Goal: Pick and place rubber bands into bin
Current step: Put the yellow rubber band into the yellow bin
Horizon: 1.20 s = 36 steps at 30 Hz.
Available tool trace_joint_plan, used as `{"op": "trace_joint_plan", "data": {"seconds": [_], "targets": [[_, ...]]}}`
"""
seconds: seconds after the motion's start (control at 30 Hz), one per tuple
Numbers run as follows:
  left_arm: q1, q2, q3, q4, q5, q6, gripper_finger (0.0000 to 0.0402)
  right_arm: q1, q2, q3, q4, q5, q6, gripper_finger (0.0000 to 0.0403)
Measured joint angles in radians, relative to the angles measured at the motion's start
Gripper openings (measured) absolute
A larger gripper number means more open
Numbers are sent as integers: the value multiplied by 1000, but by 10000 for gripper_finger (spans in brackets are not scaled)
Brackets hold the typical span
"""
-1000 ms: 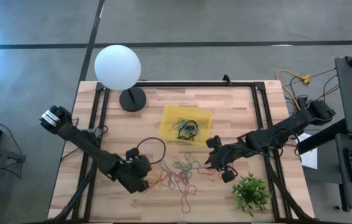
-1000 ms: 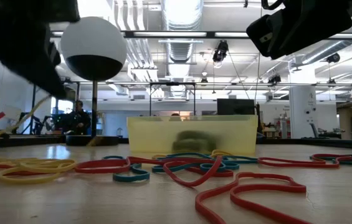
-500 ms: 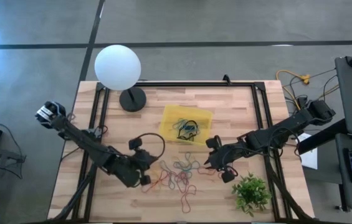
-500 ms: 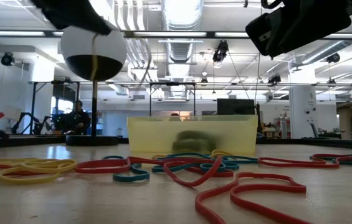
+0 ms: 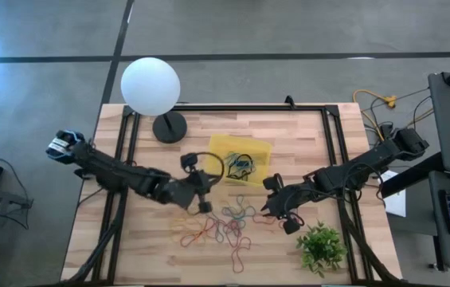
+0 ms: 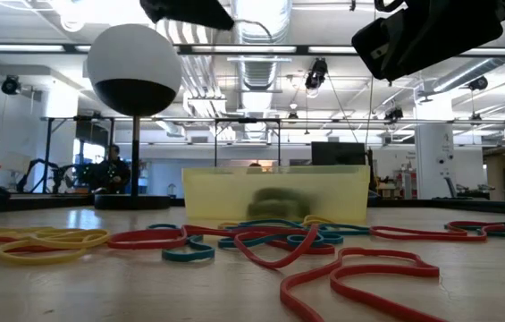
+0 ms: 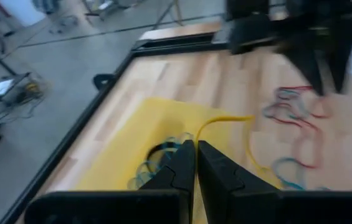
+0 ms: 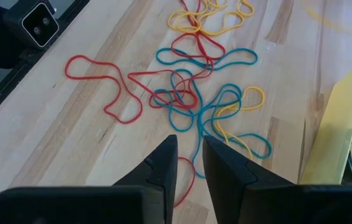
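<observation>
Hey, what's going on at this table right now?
A two-armed robot is collecting rubber bands from a wooden table into a yellow bin. The left gripper is shut on a yellow rubber band and hangs over the bin's edge. The right gripper hovers above the pile beside the bin, nothing visible between its nearly closed fingers. Some bands already lie in the bin; many remain on the table.

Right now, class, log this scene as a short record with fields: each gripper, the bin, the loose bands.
left gripper: shut on a yellow rubber band, near the bin
right gripper: fingers slightly apart, nothing held, over the loose rubber bands
bin: yellow tray, some bands already inside
white globe lamp: table's far corner
</observation>
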Motion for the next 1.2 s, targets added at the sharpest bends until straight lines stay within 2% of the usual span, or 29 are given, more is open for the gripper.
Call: {"op": "trace_joint_plan", "data": {"seconds": [0.37,0.57,0.77,1.2], "targets": [[209,135,0,141,4,61,0,0,0,-32,51,0,-4,59],[316,186,0,176,133,67,0,0,0,-32,52,1,-3,60],[350,220,-1,177,136,40,2,0,0,-36,52,1,-3,59],[349,221,-1,175,136,51,93,-1,0,-46,55,1,-4,58]]}}
